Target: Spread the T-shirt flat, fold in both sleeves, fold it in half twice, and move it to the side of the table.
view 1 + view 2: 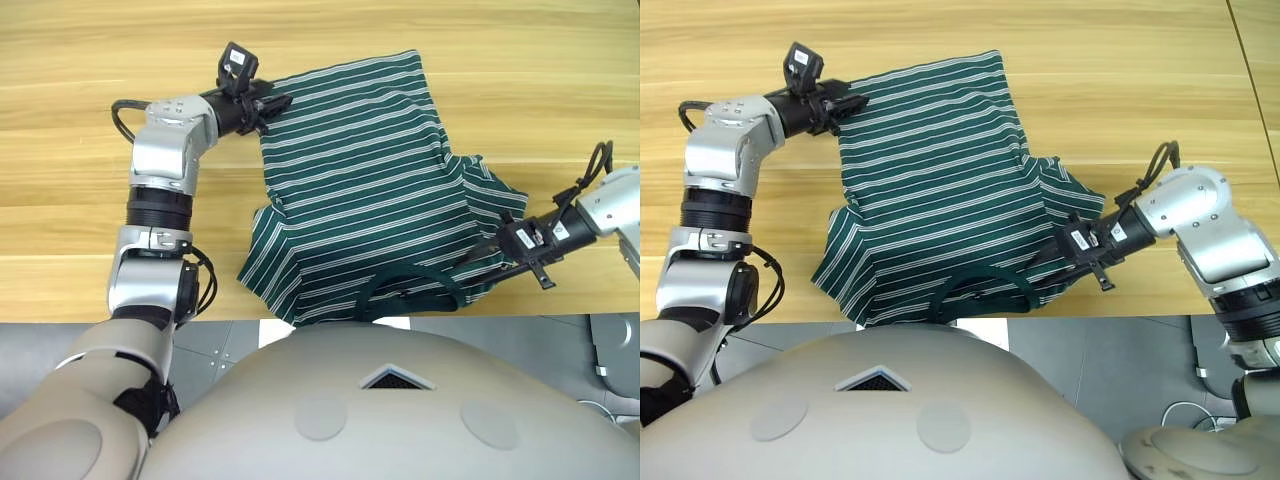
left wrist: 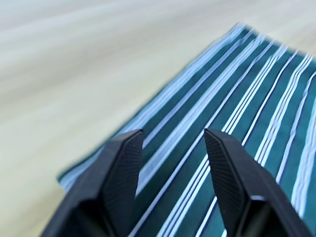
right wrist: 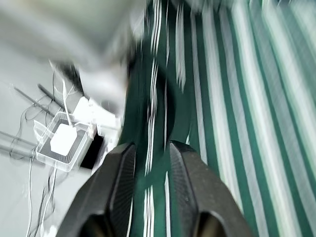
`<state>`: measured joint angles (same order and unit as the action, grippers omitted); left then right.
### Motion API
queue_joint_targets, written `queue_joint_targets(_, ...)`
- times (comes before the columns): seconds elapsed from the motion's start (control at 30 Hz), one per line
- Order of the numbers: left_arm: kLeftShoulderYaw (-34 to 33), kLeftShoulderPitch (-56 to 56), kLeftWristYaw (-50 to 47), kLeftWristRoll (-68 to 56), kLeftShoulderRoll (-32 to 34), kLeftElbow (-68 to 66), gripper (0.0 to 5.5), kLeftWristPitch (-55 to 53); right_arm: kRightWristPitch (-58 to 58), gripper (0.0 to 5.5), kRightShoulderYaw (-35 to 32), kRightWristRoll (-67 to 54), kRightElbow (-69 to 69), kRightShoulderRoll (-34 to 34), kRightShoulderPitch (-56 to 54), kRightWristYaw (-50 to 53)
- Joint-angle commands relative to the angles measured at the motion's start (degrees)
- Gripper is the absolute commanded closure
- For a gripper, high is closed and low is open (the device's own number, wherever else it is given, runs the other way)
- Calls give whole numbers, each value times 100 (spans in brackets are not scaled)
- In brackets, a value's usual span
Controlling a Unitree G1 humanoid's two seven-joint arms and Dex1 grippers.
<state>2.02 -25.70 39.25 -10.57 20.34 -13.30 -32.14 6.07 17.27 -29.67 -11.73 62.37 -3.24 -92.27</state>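
Note:
A dark green T-shirt (image 1: pixel 370 180) with white stripes lies rumpled on the wooden table (image 1: pixel 90 60). Its collar (image 1: pixel 410 285) is at the table's near edge and its hem points away from me. My left gripper (image 1: pixel 275 103) hovers over the far left hem corner. In the left wrist view its fingers (image 2: pixel 123 163) stand open, with the striped cloth lying flat beneath them. My right gripper (image 1: pixel 482 256) is at the bunched right sleeve near the front edge. In the right wrist view (image 3: pixel 152 148) it is partly open above the shirt.
Bare wood stretches to the left, the right and the far side of the shirt. The table's front edge (image 1: pixel 80 322) runs just below the collar, with grey floor past it. A clear box with cables (image 3: pixel 61 143) sits on the floor.

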Motion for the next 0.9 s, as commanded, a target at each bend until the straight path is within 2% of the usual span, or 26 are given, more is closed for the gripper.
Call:
queue_joint_targets(0.03, -462, 628, -110, -502, 195, 1592, 335, -619, 649, 419, 214, -576, 184, -285, -972, -21)
queue_joint_targets(0.1, -783, 1016, -235, -779, 278, 2399, 335, -944, 612, 419, 486, -112, 674, -921, -1500, 87)
queue_joint_targets(0.23, -1785, 1958, -442, -1499, 446, 4086, 335, -1501, -35, 419, 1130, 1330, 2018, -2917, -2210, 1490)
queue_joint_targets(0.3, -2327, 2542, -604, -1740, 393, 4668, 335, -1563, -351, 419, 1348, 1723, 2765, -3748, -2426, 1860)
queue_joint_targets(0.43, -2774, 3759, -907, -2024, 0, 5457, 335, -1395, -907, 419, 1402, 2089, 4459, -4866, -2884, 1957)
queue_joint_targets(0.6, -2544, 4989, -1147, -2332, -524, 6260, 335, -1152, -1728, 419, 1241, 2648, 6581, -5564, -3544, 2245)
queue_joint_targets(0.77, -2593, 5580, -1416, -2728, -668, 6754, 335, -1075, -2233, 419, 2030, 4268, 7738, -5622, -3762, 3676)
queue_joint_targets(0.9, -2459, 6033, -1624, -2917, -819, 6953, 335, -928, -2417, 419, 1764, 4267, 8184, -6004, -4019, 4524)
